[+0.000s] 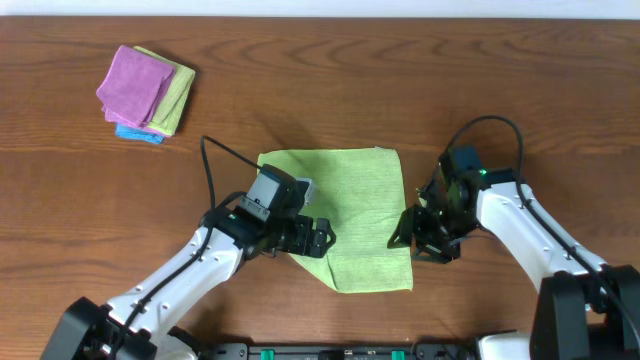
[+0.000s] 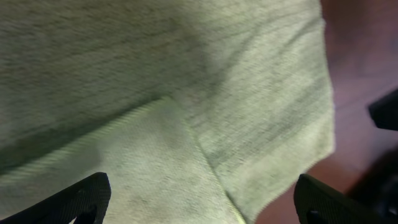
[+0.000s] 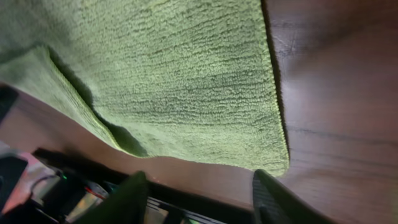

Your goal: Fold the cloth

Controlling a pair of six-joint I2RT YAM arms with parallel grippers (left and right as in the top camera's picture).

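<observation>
Far left, at the back of the desk: a small stack with a purple cloth on top, a yellow-green cloth under it and a blue cloth peeping out at the bottom. Well apart from both arms.

Next along: left gripper, reaching in from the near left and poised over the left part of the lime-green cloth. Jaws spread very wide, one black tip at each lower corner of the left wrist view. Only cloth surface showing between them. No pinch, nothing held. Touching the fabric or just above it: cannot tell.

Mid-desk, between the two arms: the lime-green cloth itself, lying spread on the wood. Far edge straight, near-left corner cut off on a slant in the overhead view. In the left wrist view, a paler flap lying over the darker layer, its edge running diagonally.

Right: right gripper, set at the cloth's right edge, close to the near-right corner. Jaws partly apart, well short of the left pair's spread. Between them only bare wood and the desk's near edge. Cloth corner just beside one tip, not between the two. Nothing gripped.
</observation>
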